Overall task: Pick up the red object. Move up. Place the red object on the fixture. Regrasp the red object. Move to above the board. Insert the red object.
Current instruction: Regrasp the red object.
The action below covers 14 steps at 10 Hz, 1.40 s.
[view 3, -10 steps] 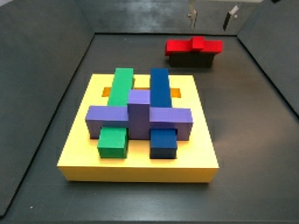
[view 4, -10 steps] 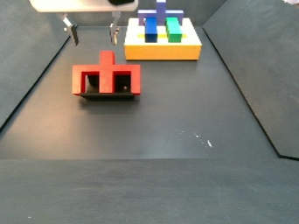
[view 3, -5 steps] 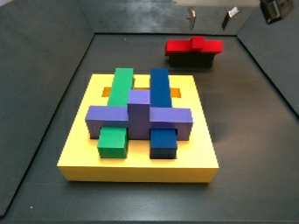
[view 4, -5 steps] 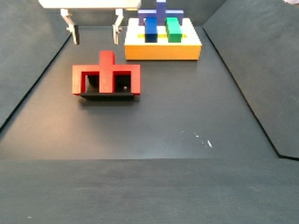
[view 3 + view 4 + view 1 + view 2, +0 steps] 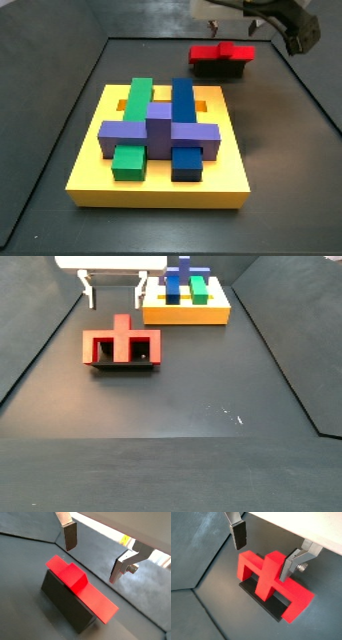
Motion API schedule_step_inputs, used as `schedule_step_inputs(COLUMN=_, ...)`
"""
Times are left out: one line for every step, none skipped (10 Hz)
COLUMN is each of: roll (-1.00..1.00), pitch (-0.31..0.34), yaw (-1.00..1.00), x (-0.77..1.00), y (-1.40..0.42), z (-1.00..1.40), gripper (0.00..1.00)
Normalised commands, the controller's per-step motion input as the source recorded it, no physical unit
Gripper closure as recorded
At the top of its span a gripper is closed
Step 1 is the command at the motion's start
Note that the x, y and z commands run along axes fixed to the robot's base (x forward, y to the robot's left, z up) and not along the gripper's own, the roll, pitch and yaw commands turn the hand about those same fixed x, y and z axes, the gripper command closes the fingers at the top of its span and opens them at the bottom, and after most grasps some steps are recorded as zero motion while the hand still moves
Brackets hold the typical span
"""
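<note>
Nearest, in both wrist views, red object (image 5: 271, 582) parked upright in the fixture (image 5: 63, 604), presumably freed for regrasping; above the fixture, gripper (image 5: 264, 549) wide open and empty, fingers (image 5: 70, 536) clear of red; well beyond the fixture, board (image 5: 187, 311) awaiting insertion.

You see a dark matte floor (image 5: 174, 396) enclosed by low grey walls (image 5: 34, 296) around the board (image 5: 160, 185).
</note>
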Motion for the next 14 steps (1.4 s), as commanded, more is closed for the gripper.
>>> schedule_step_inputs(roll=1.00, pitch=0.000, yaw=0.23, x=-0.12, y=-0.12, z=-0.23, gripper=0.00)
schedule_step_inputs(roll=1.00, pitch=0.000, yaw=0.30, x=-0.08, y=0.00, z=-0.27, gripper=0.00)
schedule_step_inputs(roll=0.67, pitch=0.000, yaw=0.50, x=0.00, y=0.00, z=-0.20, gripper=0.00)
schedule_step_inputs(roll=0.53, pitch=0.000, yaw=0.45, x=0.05, y=0.00, z=-0.19, gripper=0.00)
schedule_step_inputs(roll=0.43, pitch=0.020, yaw=0.11, x=0.29, y=-0.03, z=-0.30, gripper=0.00)
schedule_step_inputs(roll=0.52, pitch=0.077, yaw=0.00, x=0.21, y=-0.02, z=-0.37, gripper=0.00)
schedule_step_inputs(roll=0.39, pitch=0.083, yaw=0.00, x=0.01, y=-0.02, z=-0.28, gripper=0.00)
schedule_step_inputs(roll=0.03, pitch=0.000, yaw=0.00, x=0.00, y=0.00, z=-0.09, gripper=0.00)
schedule_step_inputs(roll=0.00, pitch=0.029, yaw=-0.09, x=0.00, y=0.00, z=-0.14, gripper=0.00)
schedule_step_inputs(roll=-0.26, pitch=0.183, yaw=-0.19, x=0.10, y=0.07, z=0.00, gripper=0.00)
schedule_step_inputs(roll=-0.51, pitch=0.123, yaw=-0.24, x=0.16, y=0.14, z=0.00, gripper=0.00)
schedule_step_inputs(roll=-0.51, pitch=0.040, yaw=-0.20, x=0.08, y=0.12, z=0.00, gripper=0.00)
schedule_step_inputs(roll=-0.36, pitch=0.000, yaw=-0.12, x=0.00, y=0.06, z=-0.19, gripper=0.00)
schedule_step_inputs(roll=-0.24, pitch=-0.166, yaw=0.00, x=-0.14, y=0.00, z=-0.13, gripper=0.00)
